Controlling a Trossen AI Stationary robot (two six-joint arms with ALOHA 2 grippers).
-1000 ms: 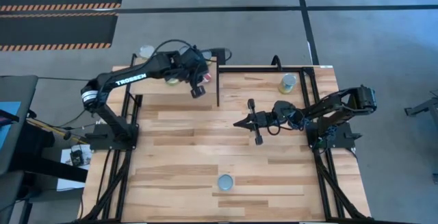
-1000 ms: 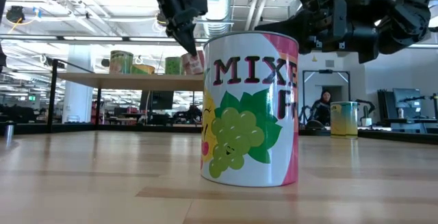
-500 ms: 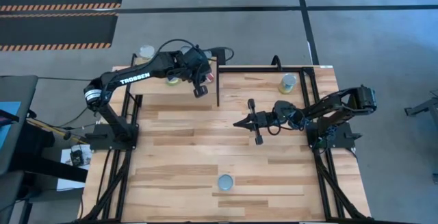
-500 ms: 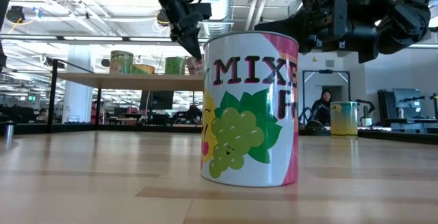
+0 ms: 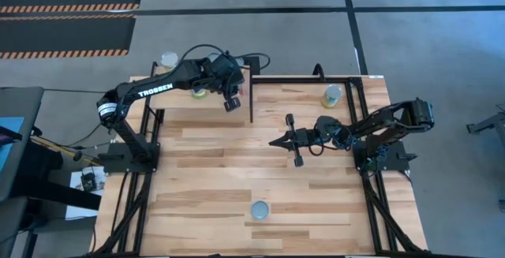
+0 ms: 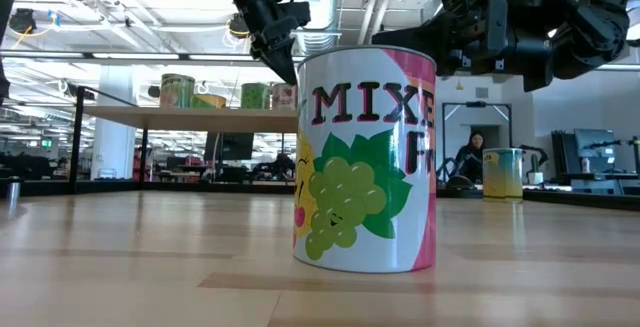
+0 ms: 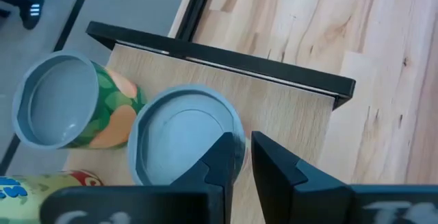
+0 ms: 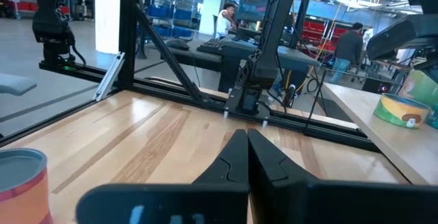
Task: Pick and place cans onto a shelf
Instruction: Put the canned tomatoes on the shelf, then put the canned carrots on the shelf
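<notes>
floor: plain grey concrete (image 5: 237, 37) | hazard-striped black mats (image 5: 67, 13) at one corner | ceiling: bright strip lights (image 6: 60, 27) | back: desks with monitors (image 6: 590, 152)

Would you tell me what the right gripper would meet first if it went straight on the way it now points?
The right gripper points level over bare tabletop, with no can in line. The first thing ahead is probably the left arm's base at the table's edge, though depth is hard to judge.
</notes>
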